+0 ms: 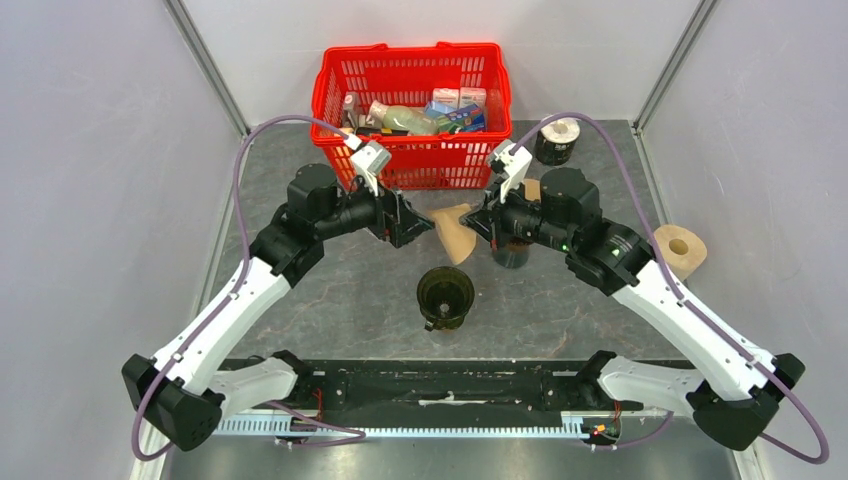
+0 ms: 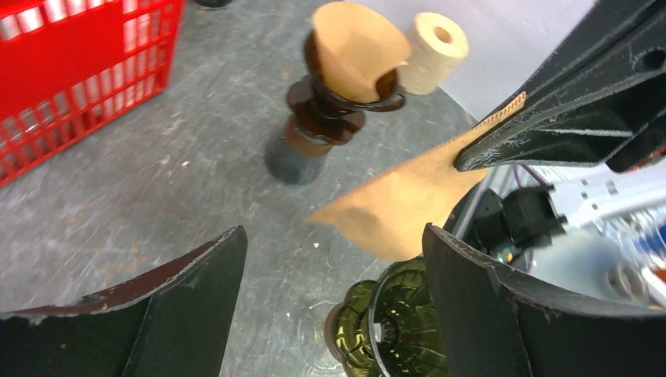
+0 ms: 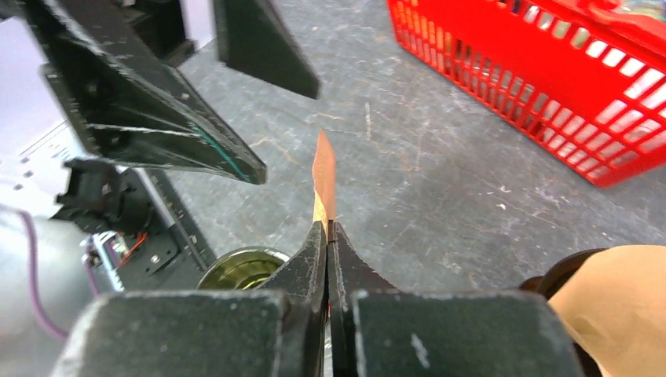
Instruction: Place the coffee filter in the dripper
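Coffee filter (image 1: 456, 233) hangs above the surface (image 1: 340, 290), pinched by its edge in the clenched right fingers (image 3: 312, 267), its free end reaching toward the left fingers (image 2: 181, 290), which stand spread open just beside it. The dripper (image 1: 445, 292) sits below, nearer the bases.

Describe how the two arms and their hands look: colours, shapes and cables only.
The left arm and right arm share white, smooth link shells and bulky black joint housings. A looping purple cable runs to each wrist, where a small white-grey camera block sits. The left hand and right hand have flat, matte black, tapering fingers with scuffed, pale-worn edges.
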Controlling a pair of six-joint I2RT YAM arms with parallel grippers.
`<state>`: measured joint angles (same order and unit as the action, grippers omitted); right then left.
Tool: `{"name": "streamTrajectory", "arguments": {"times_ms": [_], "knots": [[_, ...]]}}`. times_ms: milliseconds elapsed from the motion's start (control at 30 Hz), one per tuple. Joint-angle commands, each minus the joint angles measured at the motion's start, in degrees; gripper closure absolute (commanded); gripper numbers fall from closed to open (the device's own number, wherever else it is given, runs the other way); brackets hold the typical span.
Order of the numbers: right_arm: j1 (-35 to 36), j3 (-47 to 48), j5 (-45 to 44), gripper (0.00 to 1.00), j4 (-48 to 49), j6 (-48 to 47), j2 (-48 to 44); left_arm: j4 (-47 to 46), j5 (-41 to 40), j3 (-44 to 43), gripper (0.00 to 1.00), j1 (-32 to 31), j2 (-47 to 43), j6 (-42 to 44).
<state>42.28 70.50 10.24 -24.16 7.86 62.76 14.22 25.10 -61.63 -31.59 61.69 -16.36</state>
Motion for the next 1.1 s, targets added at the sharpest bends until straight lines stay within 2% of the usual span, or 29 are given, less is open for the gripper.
{"name": "streamTrajectory", "arguments": {"times_ms": [0,133,300,500,633,700,767,800,900,967,1000,1067], "knots": [[0.3,4.3,8.6,1.00,-4.9,-2.8,-1.5,-3.1,16.9,-3.2,0.11,0.0,2.0,9.0],[0.3,5.9,10.0,1.00,-5.6,-3.5,-0.4,-7.3,22.0,-2.1,0.11,0.0,3.0,7.2],[0.3,8.0,12.2,1.00,-5.6,-5.4,0.4,-9.8,24.3,-0.4,0.17,0.0,4.2,5.8],[0.3,9.0,12.5,1.00,-5.6,-5.9,0.1,-10.6,27.5,0.1,0.46,0.0,6.1,4.7],[0.2,9.8,9.9,1.00,-6.2,-6.5,-0.3,-10.9,25.0,1.7,0.58,0.0,5.0,4.5],[0.2,10.0,10.4,1.00,-7.0,-6.5,-0.3,-11.2,24.9,1.9,0.73,0.0,4.8,4.0],[0.3,10.0,10.9,1.00,-7.5,-6.4,-0.2,-11.3,24.3,1.9,0.93,0.0,4.5,3.6],[0.3,10.1,10.5,1.00,-7.5,-6.1,-0.2,-11.4,24.0,1.9,0.98,0.0,4.4,3.4],[0.2,9.9,7.6,0.99,-7.3,-5.6,-0.3,-12.6,23.4,2.9,0.98,0.0,3.7,2.9],[0.3,9.5,5.1,0.89,-6.7,-4.8,-0.6,-14.0,22.7,3.9,0.98,0.0,3.0,1.6],[0.3,9.2,4.2,0.81,-6.4,-4.5,-0.7,-15.2,22.7,4.3,0.98,0.0,2.6,1.2],[0.2,8.2,1.3,0.48,-5.1,-3.1,-1.1,-16.7,21.8,5.2,0.98,0.0,2.0,0.1]]}}
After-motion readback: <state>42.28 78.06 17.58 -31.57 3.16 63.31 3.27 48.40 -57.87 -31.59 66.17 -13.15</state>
